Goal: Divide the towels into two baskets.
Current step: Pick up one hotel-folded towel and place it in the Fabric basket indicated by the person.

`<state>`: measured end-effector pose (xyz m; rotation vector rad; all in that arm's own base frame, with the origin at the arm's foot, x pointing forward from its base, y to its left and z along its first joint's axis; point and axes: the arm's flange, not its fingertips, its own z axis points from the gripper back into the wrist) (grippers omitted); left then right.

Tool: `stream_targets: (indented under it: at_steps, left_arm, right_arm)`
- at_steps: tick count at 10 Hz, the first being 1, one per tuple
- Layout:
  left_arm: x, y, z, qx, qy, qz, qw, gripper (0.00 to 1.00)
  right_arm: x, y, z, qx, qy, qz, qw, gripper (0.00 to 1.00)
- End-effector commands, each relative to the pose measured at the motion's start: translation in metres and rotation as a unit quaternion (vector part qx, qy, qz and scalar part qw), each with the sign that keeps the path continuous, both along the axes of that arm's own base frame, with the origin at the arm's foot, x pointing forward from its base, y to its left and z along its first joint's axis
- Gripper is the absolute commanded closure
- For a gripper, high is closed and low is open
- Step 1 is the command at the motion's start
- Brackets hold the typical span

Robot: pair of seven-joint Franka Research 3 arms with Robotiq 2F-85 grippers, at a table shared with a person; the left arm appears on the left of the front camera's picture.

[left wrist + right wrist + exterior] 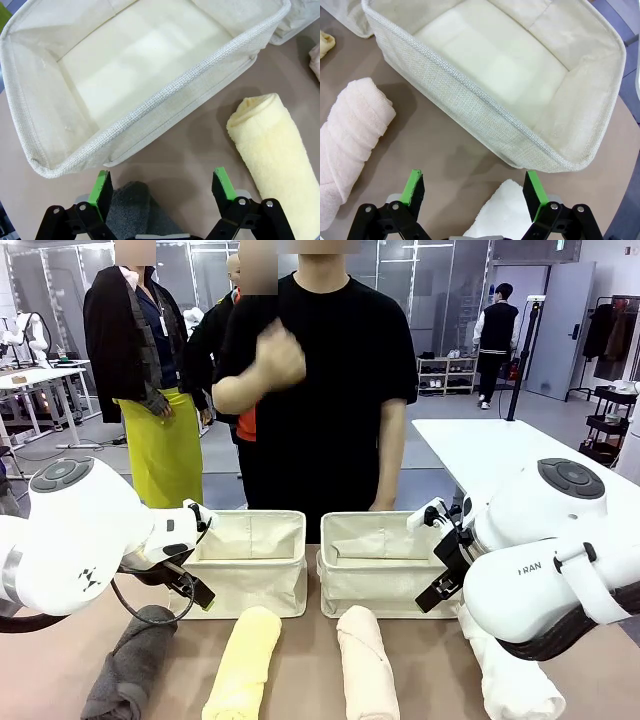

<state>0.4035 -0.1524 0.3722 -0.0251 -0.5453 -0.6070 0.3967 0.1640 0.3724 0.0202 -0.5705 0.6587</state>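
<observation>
Your left basket (250, 585) and right basket (375, 585) sit side by side showing bare cream floors, while the dark grey towel (125, 670), yellow towel (245, 665), peach towel (368, 665) and white towel (515, 685) lie on the table (310, 675) before them, with the left gripper (162, 187) spread wide over the grey roll and the right gripper (472, 189) spread wide over the white.

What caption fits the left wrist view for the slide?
Open left gripper hovers over the dark grey towel, facing an empty cream basket, with the pale yellow towel lying alongside.

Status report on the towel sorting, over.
Left gripper open above grey towel. Right gripper open above white towel. Left basket, right basket empty. Nothing blocking.
</observation>
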Motion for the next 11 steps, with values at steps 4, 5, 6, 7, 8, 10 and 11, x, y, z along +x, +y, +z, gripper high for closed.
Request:
stream_targets:
  at_steps: [4, 5, 6, 7, 8, 10, 11]
  left_arm:
    - [0.0002, 0.0006, 0.0, 0.0, 0.0, 0.001, 1.0, 0.0]
    - [0.0002, 0.0006, 0.0, 0.0, 0.0, 0.001, 1.0, 0.0]
    - [0.0002, 0.0006, 0.0, 0.0, 0.0, 0.001, 1.0, 0.0]
    - [0.0002, 0.0006, 0.0, 0.0, 0.0, 0.001, 1.0, 0.0]
    - [0.0002, 0.0006, 0.0, 0.0, 0.0, 0.001, 1.0, 0.0]
    - [0.0002, 0.0006, 0.0, 0.0, 0.0, 0.001, 1.0, 0.0]
    - [0.0, 0.0, 0.0, 0.0, 0.0, 0.0, 1.0, 0.0]
  right_arm:
    - [-0.0002, 0.0003, 0.0, 0.001, 0.0, 0.0, 1.0, 0.0]
    - [-0.0002, 0.0003, 0.0, 0.001, 0.0, 0.0, 1.0, 0.0]
    - [-0.0002, 0.0003, 0.0, 0.001, 0.0, 0.0, 1.0, 0.0]
    - [-0.0002, 0.0003, 0.0, 0.001, 0.0, 0.0, 1.0, 0.0]
    - [-0.0002, 0.0003, 0.0, 0.001, 0.0, 0.0, 1.0, 0.0]
    - [-0.0002, 0.0003, 0.0, 0.001, 0.0, 0.0, 1.0, 0.0]
    - [0.0, 0.0, 0.0, 0.0, 0.0, 0.0, 1.0, 0.0]
